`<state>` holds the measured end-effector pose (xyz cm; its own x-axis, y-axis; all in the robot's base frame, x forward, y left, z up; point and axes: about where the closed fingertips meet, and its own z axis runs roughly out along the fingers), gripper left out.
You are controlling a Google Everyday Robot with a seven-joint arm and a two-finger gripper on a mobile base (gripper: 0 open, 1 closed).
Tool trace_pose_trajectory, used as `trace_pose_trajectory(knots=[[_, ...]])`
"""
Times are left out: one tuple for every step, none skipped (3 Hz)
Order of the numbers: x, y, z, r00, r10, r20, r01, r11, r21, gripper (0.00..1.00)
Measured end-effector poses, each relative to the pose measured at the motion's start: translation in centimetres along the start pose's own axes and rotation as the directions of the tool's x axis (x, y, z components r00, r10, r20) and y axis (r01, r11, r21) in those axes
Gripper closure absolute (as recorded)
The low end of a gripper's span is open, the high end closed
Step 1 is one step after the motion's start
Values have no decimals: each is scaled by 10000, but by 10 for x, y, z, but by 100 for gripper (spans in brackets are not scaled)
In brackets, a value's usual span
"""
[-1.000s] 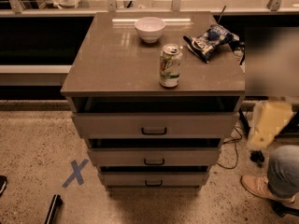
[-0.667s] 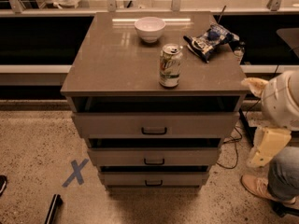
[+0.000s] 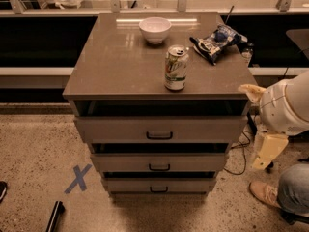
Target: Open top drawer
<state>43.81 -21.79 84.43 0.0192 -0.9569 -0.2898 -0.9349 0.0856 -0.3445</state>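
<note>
Under the bench's [image 3: 120, 66] front edge, the top drawer [image 3: 159, 129] shows a dark gap above its panel, with open floor [image 3: 38, 144] before it, while off the right front corner the gripper [image 3: 268, 150] hangs blurred, fully open.

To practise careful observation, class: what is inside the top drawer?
Only a dark gap shows above the top drawer front; the cabinet top covers its inside. The claw hangs right of it.
</note>
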Motion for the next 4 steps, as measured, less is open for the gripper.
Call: trace_pose_trajectory(knots=[[13, 14, 47, 9974, 6, 719, 35, 9984, -562, 0], [25, 23, 86, 9933, -217, 1131, 298, 9970, -711, 0], [25, 23, 86, 9933, -217, 1131, 299, 9970, -711, 0], [20, 22, 98, 9929, -366, 1133, 427, 9977, -517, 0]])
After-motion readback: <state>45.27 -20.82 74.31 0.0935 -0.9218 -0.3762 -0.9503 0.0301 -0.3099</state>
